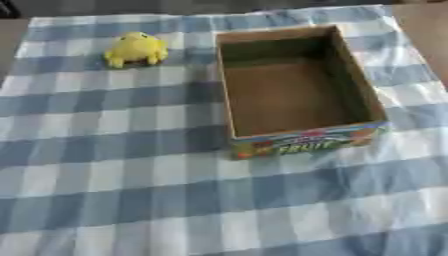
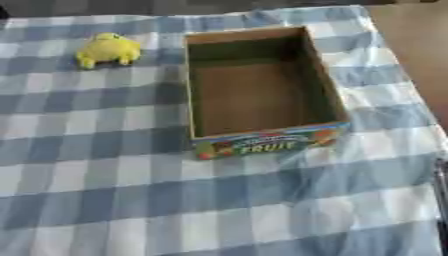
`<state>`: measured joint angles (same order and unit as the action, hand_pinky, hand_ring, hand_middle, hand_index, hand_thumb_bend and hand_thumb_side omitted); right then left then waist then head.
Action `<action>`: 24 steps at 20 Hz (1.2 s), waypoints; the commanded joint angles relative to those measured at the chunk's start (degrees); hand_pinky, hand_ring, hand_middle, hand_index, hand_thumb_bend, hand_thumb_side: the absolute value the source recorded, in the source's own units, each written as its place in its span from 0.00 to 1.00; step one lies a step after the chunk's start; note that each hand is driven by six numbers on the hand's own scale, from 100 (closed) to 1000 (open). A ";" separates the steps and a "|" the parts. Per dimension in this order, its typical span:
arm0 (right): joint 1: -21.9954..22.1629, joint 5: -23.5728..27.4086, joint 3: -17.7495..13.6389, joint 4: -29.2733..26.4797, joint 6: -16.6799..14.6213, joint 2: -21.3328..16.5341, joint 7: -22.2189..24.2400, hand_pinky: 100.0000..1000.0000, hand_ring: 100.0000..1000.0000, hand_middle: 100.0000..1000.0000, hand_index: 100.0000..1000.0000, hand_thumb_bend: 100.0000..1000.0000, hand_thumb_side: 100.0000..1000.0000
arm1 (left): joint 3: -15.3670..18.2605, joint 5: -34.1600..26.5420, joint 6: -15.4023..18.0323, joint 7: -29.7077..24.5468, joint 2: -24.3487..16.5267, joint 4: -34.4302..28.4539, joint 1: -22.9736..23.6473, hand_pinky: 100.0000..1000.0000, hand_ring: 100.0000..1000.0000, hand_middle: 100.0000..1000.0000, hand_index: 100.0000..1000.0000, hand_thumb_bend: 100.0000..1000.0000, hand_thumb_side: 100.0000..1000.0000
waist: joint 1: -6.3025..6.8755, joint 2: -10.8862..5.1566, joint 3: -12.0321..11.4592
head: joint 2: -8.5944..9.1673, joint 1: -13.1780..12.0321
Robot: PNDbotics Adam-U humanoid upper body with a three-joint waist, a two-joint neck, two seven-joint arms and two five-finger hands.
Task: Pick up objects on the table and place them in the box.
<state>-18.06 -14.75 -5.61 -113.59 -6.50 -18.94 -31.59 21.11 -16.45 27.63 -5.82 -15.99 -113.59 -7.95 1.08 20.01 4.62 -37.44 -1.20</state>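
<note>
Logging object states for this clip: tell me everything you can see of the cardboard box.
The cardboard box is a rectangular open-topped tray with a brown floor and dark green walls inside, with a colourful printed near wall reading FRUIT. It sits upright and flat on the blue-and-white checked cloth, right of centre, its long side running away from the camera. It looks empty. Nothing touches it but the cloth; the yellow toy lies apart to its left. Part of a gripper is in view at the right edge of the right eye view.

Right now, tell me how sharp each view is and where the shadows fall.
Left eye view: soft all over, the yellow toy shows no detail, and shadow darkens the inner walls of the box. Right eye view: equally soft, only the big label on the box front reads; uneven light, a bright sheen on the checked cloth at the right.
</note>
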 commanded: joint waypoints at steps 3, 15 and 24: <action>-0.13 0.36 -0.51 -1.00 -0.02 -0.82 -0.28 0.90 0.85 0.64 0.82 0.00 0.69 | 0.55 0.29 -0.10 -0.51 -0.39 -1.00 -0.04 0.59 0.79 0.90 0.96 0.00 0.77 | -0.14 -1.38 -0.15 | -0.28 -0.11; -0.01 0.43 -0.39 -1.00 0.15 -0.90 -0.09 0.90 0.85 0.64 0.82 0.00 0.69 | 0.30 0.99 -1.12 -0.99 -0.70 -1.00 -0.51 0.58 0.79 0.90 0.97 0.00 0.76 | 0.02 -1.20 -0.52 | -1.58 -2.92; -0.02 0.49 -0.16 -1.00 0.17 -1.24 0.16 0.90 0.85 0.64 0.82 0.00 0.69 | -0.43 6.87 -4.35 2.45 -6.11 -1.00 -4.15 0.58 0.78 0.87 0.96 0.00 0.69 | 0.56 -0.99 -0.55 | -0.97 -4.02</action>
<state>-17.65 -14.51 -5.58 -113.59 -6.28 -18.94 -31.55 20.70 -10.70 23.85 -3.97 -19.63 -113.59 -11.61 1.70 19.89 4.14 -38.69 -4.90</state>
